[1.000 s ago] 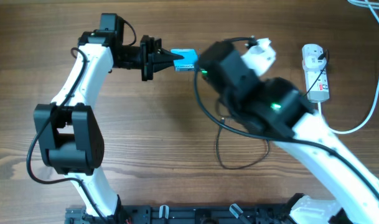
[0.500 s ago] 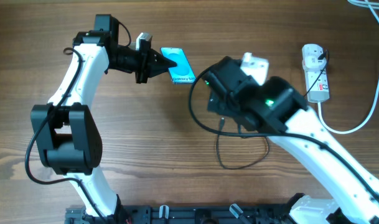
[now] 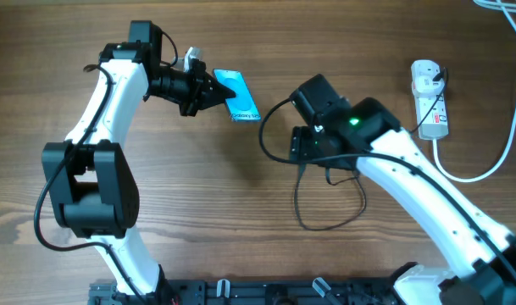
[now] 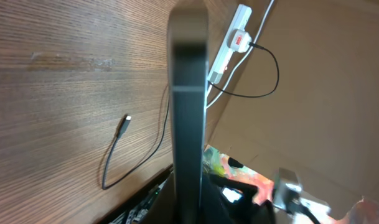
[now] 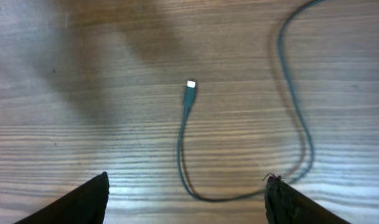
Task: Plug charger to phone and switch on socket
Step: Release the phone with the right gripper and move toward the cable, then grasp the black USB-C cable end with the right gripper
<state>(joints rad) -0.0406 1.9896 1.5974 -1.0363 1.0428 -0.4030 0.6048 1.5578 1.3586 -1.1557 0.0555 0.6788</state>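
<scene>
My left gripper (image 3: 215, 88) is shut on the phone (image 3: 241, 102), whose cyan screen with white text faces up, and holds it just left of centre. In the left wrist view the phone (image 4: 188, 93) is a dark edge-on bar. The charger, a thin black cable (image 3: 325, 226), loops on the table. Its small plug (image 5: 190, 87) lies free on the wood and also shows in the left wrist view (image 4: 124, 122). My right gripper (image 5: 188, 179) is open and empty over the cable loop, to the right of the phone (image 3: 302, 144). The white socket (image 3: 430, 100) lies at the far right.
A thicker white cable (image 3: 495, 165) curves along the right edge from the socket. The socket also shows in the left wrist view (image 4: 234, 38) with the black cable leaving it. A black rail (image 3: 266, 292) runs along the front edge.
My right gripper has drawn back from the phone and down, over the cable loop. My left gripper has turned the phone to a slant and pulled it slightly left.
</scene>
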